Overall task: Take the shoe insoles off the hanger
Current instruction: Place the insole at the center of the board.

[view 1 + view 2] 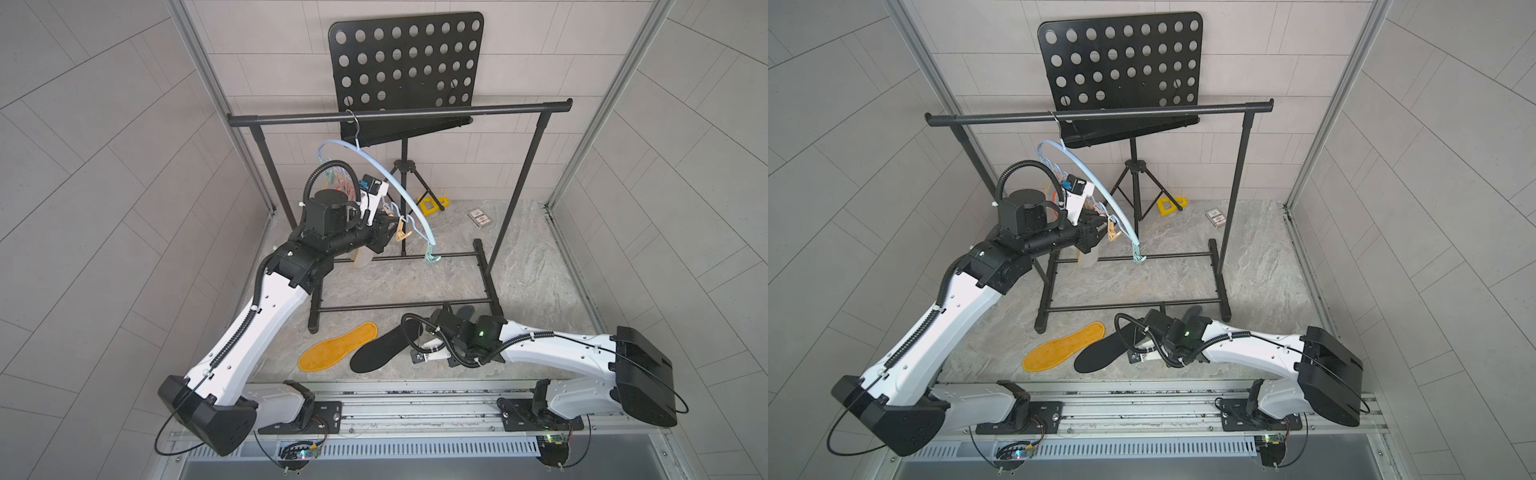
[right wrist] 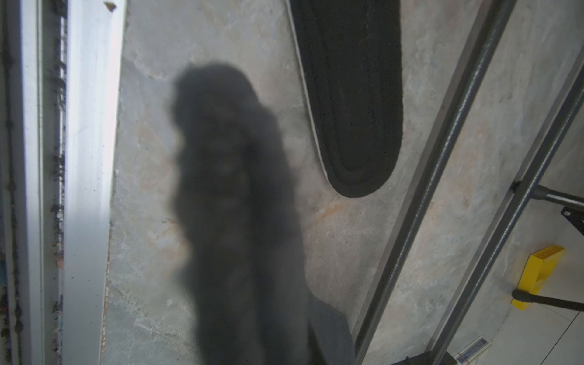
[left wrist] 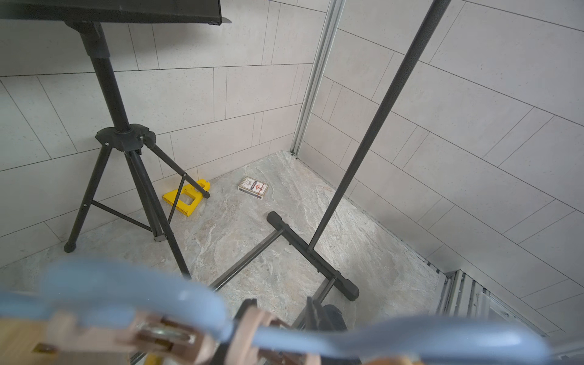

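Insole (image 1: 376, 351), black, lies on floor (image 1: 415, 274) just beside right gripper (image 1: 445, 311).

Looks like a robotics lab test cell, not a lived-in room. Boxed in on three sides by pale tile-print panels (image 1: 104, 166) set in bare aluminium posts (image 1: 209, 75). Floored with a stone-patterned desk (image 1: 540, 282), ending at the near edge in a metal rail (image 1: 415, 405). Bolted to that rail, a left robot arm (image 1: 266, 316) and a right robot arm (image 1: 552, 347), both white and black, with exposed circuit boards (image 1: 305, 454) and loose cables hanging just below. Furnished only with props: a black garment rack (image 1: 399, 113) across the middle of the desk, a perforated music stand (image 1: 405, 41) against the far edge, a yellow plastic block (image 3: 173, 199) beside its legs, and a small card box (image 3: 253, 187) near the far right corner.
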You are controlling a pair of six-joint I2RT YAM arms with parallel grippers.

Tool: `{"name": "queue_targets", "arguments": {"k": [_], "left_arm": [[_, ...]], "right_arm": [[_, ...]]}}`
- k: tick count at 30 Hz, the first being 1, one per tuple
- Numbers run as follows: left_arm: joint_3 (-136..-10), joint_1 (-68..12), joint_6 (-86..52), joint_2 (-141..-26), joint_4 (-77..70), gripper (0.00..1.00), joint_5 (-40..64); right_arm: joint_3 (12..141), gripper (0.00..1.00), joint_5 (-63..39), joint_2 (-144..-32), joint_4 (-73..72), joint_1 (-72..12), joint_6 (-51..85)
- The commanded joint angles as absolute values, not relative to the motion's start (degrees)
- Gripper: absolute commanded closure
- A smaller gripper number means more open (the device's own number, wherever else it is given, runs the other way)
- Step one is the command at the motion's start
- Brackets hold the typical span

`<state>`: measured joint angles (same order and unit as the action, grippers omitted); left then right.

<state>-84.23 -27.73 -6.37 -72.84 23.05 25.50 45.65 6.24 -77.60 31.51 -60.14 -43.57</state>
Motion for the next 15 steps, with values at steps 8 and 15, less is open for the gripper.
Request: {"name": "queue_targets", "arguments": {"k": [8,15], "left_arm": [[-84.91,-27.45,-5.54,-72.63,23.29,0.74,24.51],[-84.55,-27.46,-5.54,-72.43,23.41,0.74,24.72]], "right_arm": [[46.35,0.59,5.81,-81.35,29.6,-61.26,-40.05],[46.38,0.48,1.63,-81.79,29.23,-61.52,-37.89]]}}
